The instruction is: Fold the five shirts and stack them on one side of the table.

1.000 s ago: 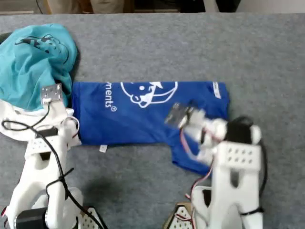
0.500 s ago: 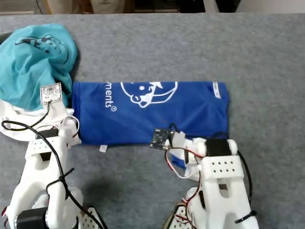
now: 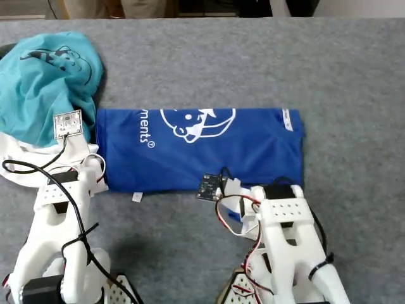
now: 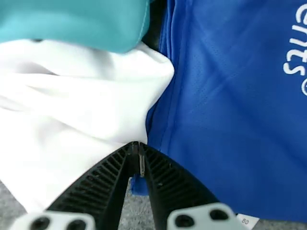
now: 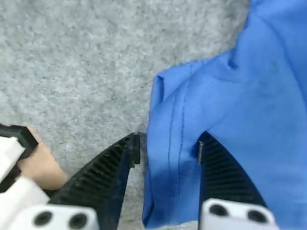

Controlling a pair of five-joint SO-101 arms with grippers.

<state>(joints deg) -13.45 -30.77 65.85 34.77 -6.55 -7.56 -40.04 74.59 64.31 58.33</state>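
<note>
A blue shirt (image 3: 196, 149) with white print lies folded flat in the middle of the grey table. One sleeve (image 5: 182, 129) sticks out toward the near edge. My right gripper (image 5: 168, 146) is open, and the sleeve's hemmed edge lies between its black fingers (image 5: 120, 160). In the high view this gripper (image 3: 239, 201) sits at the shirt's near edge. My left gripper (image 4: 137, 154) is shut, its tips at the seam where a white shirt (image 4: 72, 110) meets the blue shirt (image 4: 230, 120). I cannot tell whether cloth is pinched in it. A crumpled teal shirt (image 3: 47, 76) lies on the white shirt (image 3: 19, 161) at the far left.
Bare grey table (image 3: 354, 82) stretches to the right of and beyond the blue shirt. The two arm bases (image 3: 63, 266) stand at the near edge. A small white tag (image 3: 137, 197) lies just off the blue shirt's near edge.
My right arm has drawn back from above the blue shirt toward the near edge and come down over the sleeve. The left arm and the shirts have not moved.
</note>
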